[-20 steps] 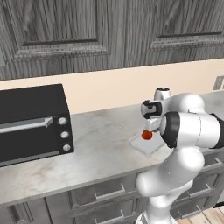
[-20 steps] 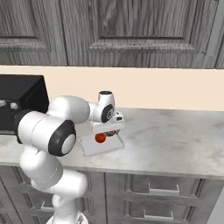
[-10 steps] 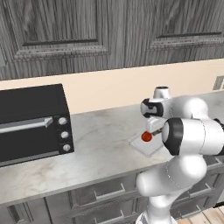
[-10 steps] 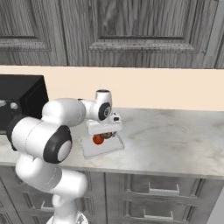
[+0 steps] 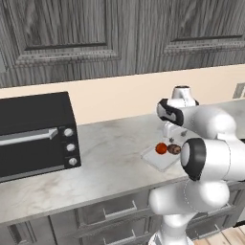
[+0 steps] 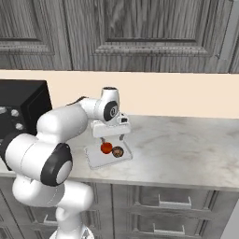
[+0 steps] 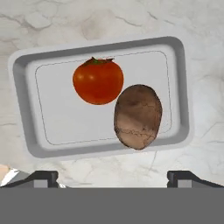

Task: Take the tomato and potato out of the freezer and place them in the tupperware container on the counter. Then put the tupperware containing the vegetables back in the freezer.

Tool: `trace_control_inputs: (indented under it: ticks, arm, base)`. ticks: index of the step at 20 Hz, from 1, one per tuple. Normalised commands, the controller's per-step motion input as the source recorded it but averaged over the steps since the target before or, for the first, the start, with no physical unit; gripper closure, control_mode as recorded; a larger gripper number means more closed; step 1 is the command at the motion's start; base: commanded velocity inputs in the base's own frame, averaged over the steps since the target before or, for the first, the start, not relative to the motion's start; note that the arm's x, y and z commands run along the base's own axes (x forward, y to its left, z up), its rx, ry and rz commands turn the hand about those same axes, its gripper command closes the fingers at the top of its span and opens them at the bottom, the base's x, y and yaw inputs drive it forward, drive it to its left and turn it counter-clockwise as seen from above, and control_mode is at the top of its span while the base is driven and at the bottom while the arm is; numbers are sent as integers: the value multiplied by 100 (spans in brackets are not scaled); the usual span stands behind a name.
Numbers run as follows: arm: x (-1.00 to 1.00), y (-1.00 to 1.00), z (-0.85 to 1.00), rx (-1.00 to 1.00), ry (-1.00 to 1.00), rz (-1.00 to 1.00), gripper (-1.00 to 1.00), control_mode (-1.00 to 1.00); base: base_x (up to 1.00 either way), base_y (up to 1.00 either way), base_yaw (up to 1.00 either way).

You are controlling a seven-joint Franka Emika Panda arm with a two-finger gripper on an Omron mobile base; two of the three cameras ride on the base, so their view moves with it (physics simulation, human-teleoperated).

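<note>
Now midway: tomato (image 7: 97,82) and potato (image 7: 138,116) lying touching inside tupperware container (image 7: 26,131) on tabletop (image 5: 110,158). Tool (image 7: 112,177) directly above, jaws spread wide, holding nothing. Loading apparently done; remaining: grasp container, carry back to freezer.

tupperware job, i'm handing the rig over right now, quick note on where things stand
Gripper: jaws open, holding nothing, hanging above the tupperware container.
Tomato and potato: both lie in the container, side by side.
Container: on the counter, right of the black toaster oven.
Done: both vegetables loaded.
Left: grasp the container and put it back in the freezer.
</note>
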Motion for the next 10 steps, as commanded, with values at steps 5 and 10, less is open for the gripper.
trace_control_inputs:
  ticks: [5, 10]
  arm:
    - [-7, 0, 45, 4, 0, 0, -100, -100]
    - [-53, 67, -3, -3, 5, 9, -100, -100]
  base:
    - [0, 0, 0]
    - [0, 0, 0]
